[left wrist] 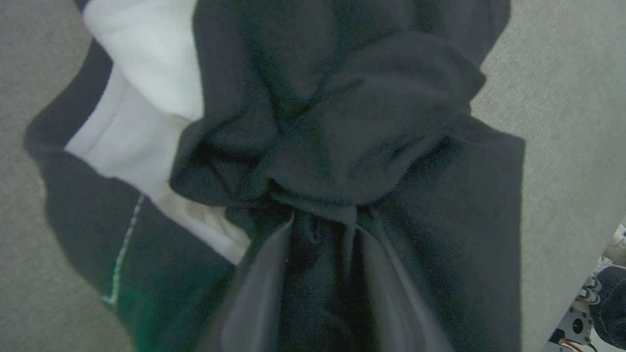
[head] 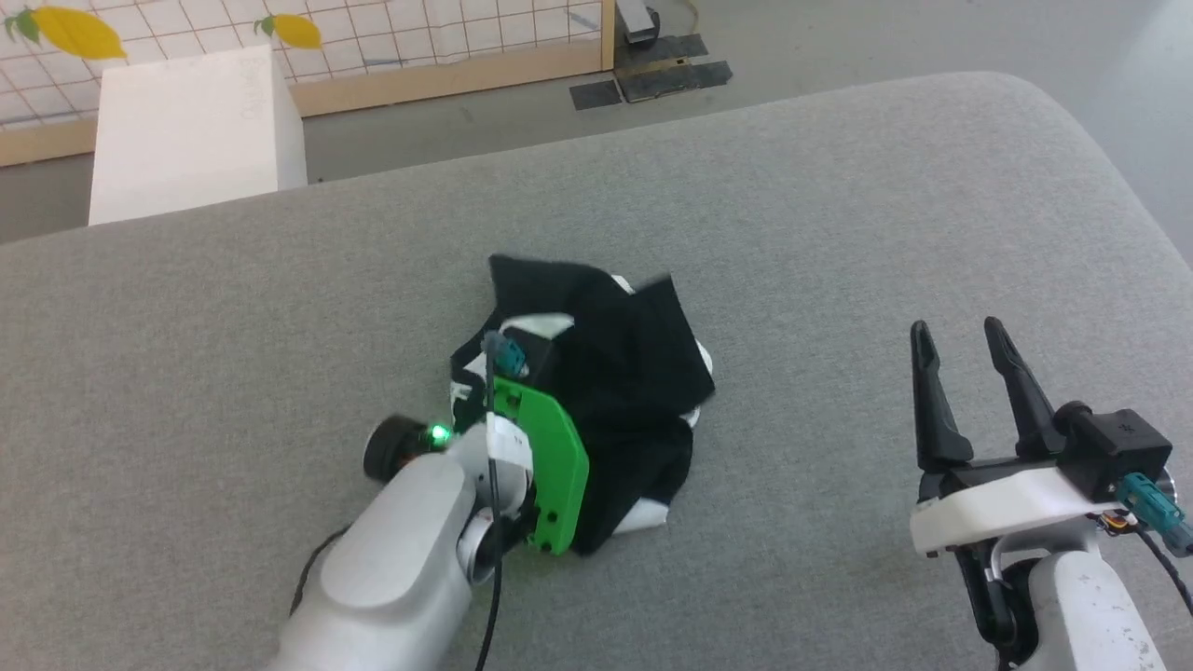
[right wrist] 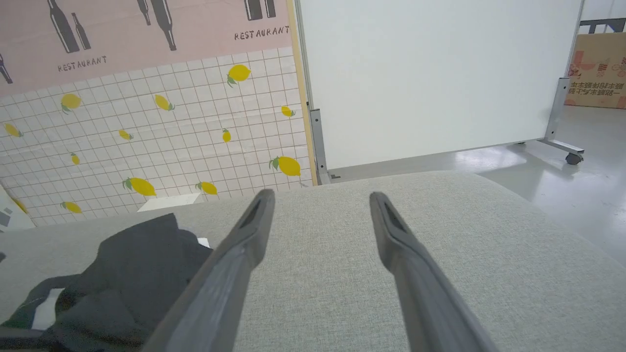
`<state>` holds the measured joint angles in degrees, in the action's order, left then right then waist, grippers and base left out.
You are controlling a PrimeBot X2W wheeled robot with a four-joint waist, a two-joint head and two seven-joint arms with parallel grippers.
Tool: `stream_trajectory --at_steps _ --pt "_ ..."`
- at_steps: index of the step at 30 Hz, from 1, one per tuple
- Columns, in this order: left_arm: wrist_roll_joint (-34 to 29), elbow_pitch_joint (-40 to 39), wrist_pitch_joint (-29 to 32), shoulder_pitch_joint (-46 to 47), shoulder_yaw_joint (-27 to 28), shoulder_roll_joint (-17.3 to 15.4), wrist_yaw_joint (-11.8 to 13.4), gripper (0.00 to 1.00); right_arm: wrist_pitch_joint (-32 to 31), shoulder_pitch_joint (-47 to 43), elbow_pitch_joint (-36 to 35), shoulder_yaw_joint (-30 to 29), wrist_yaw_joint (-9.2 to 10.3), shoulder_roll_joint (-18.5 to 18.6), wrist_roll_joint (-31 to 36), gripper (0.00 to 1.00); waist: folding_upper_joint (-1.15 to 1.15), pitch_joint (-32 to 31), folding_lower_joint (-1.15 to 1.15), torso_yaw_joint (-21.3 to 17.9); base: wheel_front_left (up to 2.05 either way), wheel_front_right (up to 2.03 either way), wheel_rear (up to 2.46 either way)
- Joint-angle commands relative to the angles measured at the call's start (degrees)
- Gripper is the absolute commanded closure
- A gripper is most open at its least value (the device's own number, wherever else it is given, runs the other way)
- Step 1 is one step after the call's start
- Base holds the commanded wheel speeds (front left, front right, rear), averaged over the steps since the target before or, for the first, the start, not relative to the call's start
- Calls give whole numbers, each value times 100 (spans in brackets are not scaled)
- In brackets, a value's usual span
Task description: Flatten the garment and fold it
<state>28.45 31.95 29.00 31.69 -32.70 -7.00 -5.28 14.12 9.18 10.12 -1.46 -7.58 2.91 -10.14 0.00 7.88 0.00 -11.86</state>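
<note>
Jaws of your left gripper (left wrist: pixel 323 217) were letting go of a black fold of the garment (head: pixel 634 373), crumpled on the cushion (head: pixel 839 205); your right gripper (head: pixel 957 326) stood open. Soft, light, limp cloth — probably best taken at a hem.

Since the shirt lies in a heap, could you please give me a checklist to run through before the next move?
1. Left fingers gripping the shirt: not ok, they are opening, though black cloth is bunched between them.
2. Single layer between left fingers: cannot tell, folds hide it.
3. Right fingers free: ok, spread open, empty, apart from the shirt.
4. Shirt flat: not ok, crumpled, black parts over white.
5. Room to spread: ok, bare grey surface lies around the shirt.
</note>
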Motion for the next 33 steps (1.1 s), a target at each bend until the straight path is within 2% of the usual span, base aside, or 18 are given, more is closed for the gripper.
stream_trajectory --at_steps 1,3,6,13,17,21,24,29,33 --pt "96 91 130 -108 -24 5 -11 0 -15 -35 -20 31 9 -3 10 0 0 -25 0 22 0 0 0" --pt "158 103 114 -169 4 24 17 0 -26 -54 -22 37 9 -3 18 0 0 -61 0 78 0 0 0" --pt "220 -122 -396 -219 202 28 98 0 -46 -96 -26 46 9 -3 36 0 0 -141 0 178 0 0 0" --pt "-43 -1078 -3022 -388 975 -183 454 0 -135 -209 -115 30 9 -3 121 0 0 -316 0 451 0 0 0" --pt "-147 -1402 -4022 -693 1335 -402 609 0 -208 -254 -218 30 9 -3 183 0 0 -388 0 595 0 0 0" --pt "-239 -1690 -4346 -1114 1691 -625 693 0 -297 -283 -336 42 9 -3 214 0 0 -410 0 718 0 0 0" --pt "-309 -1926 -4391 -1504 1932 -669 722 0 -333 -302 -396 42 9 -3 205 0 0 -418 0 805 0 0 0" --pt "-599 -2438 -4397 -2153 2341 -580 654 0 -417 -334 -485 108 9 -3 210 0 0 -378 0 954 0 0 0" --pt "-758 -2635 -4398 -2540 2700 -350 567 0 -486 -339 -538 188 9 -3 237 0 0 -340 0 1072 0 0 0"
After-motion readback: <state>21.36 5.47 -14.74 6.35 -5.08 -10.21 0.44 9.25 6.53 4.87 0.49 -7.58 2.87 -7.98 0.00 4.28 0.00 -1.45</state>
